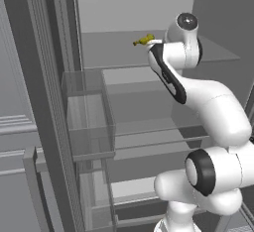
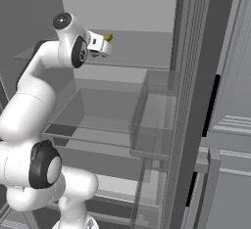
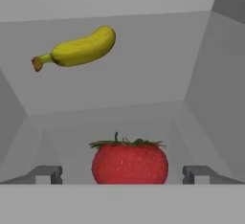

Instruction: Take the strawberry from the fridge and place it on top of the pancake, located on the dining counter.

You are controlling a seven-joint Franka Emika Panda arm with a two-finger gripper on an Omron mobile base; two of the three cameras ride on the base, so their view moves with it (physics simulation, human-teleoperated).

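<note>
From the left base view we find the arm reaching onto an upper shelf of the open fridge [image 1: 149, 107], beside a banana [image 1: 144, 40]. The right base view agrees. In the hand view the strawberry [image 3: 129, 163] sits between the gripper [image 3: 122, 174], fingers spread wide, not touching. Closing off-centre could, we judge, roll it away.

no readable text, labels, numbers or signs

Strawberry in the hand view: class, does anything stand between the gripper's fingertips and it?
Nothing visible does. The strawberry sits centred between the open fingertips of the gripper, with clear gaps on both sides. The banana lies farther back on the fridge shelf, out of the way.
</note>
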